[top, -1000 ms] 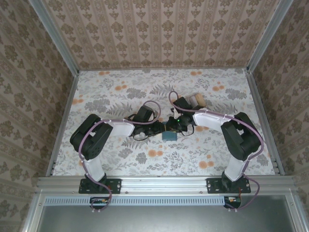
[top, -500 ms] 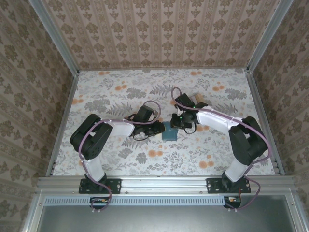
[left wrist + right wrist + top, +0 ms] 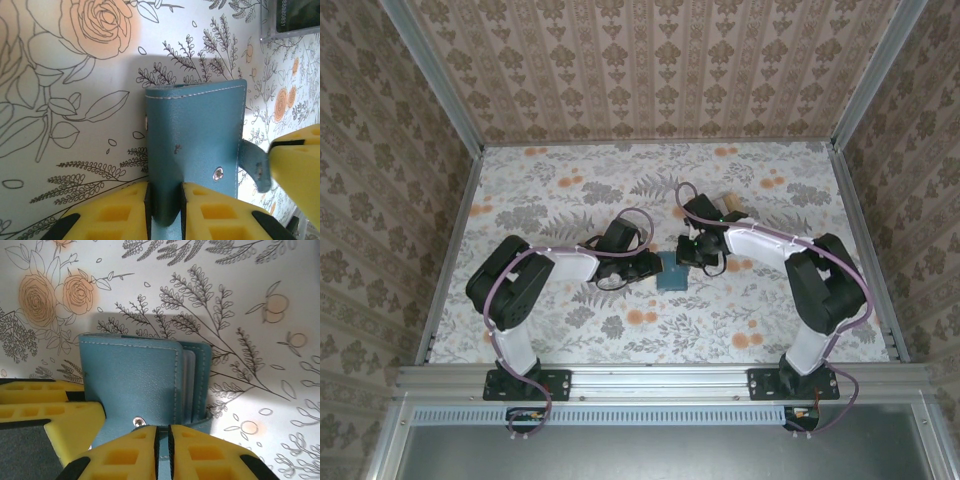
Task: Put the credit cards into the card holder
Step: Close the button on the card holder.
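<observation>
**Left end effector clamped on the teal card holder at mid-desk**

The card holder (image 3: pixel 672 273) lies folded on the floral desk (image 3: pixel 550 190), near its middle, between the two arms. The left end effector (image 3: pixel 165 186) comes in from the left, its yellow fingers (image 3: pixel 115 212) pressed together on one edge of the wallet's teal cover. The right end effector (image 3: pixel 163 429) comes from the right side, its fingers almost touching, empty and close to the thin snap strap (image 3: pixel 250 161) that sticks out from the cover. In the right wrist view, blue-grey inner leaves (image 3: pixel 187 385) show at the wallet's right edge. A small box (image 3: pixel 730 207) sits just beyond the right arm's wrist, to the far right of the card holder.
</observation>
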